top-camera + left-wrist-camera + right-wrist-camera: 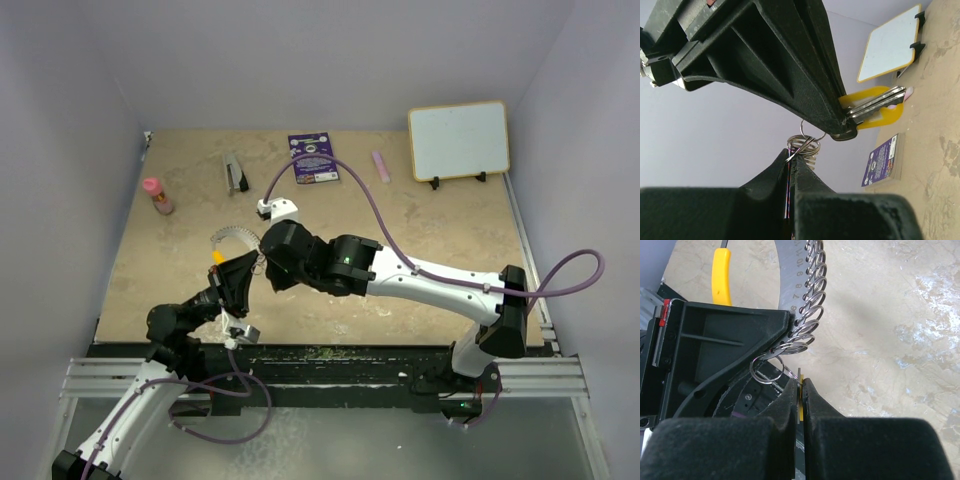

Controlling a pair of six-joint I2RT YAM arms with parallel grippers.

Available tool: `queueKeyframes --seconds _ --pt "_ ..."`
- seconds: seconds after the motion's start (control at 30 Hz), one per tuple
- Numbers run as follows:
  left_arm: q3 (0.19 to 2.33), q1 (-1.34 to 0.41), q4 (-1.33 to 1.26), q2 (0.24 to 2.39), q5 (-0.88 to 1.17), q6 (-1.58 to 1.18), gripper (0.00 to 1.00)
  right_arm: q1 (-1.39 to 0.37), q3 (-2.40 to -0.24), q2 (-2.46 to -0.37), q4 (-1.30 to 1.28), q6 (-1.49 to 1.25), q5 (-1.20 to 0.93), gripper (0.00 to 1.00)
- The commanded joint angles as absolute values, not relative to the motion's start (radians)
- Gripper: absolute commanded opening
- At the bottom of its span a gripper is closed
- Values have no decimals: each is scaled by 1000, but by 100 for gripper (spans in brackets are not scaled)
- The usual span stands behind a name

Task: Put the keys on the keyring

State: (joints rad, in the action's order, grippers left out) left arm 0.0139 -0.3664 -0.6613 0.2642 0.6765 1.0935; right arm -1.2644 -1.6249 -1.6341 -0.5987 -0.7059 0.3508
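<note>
Both arms meet over the left half of the surface, nearer its near edge than its far one. I read the left gripper (794, 161) as clamped on one end of the keyring (809, 295), a curved silvery strip lined with wire loops that arcs away from its fingertips. The right gripper (800, 384) is closed on the keys (872, 106), with yellow and silver showing past its fingers. Its tips sit just beside the left's. A small split ring (766, 371) hangs between them. I can't tell whether a key is threaded through it. A whiteboard (458, 140) stands at the far right corner.
</note>
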Motion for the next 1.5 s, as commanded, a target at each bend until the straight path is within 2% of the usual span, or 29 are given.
queueKeyframes --seconds 0.0,0.9,1.47 --pt "33 -363 -690 260 687 1117 3 -1276 -1681 -1637 -606 -717 371 0" --pt "26 -363 -663 256 691 1141 3 -1299 -1646 -1561 -656 -757 433 0" --pt "29 -363 -655 262 712 1146 3 -1316 -1692 -1605 -642 -723 437 0"
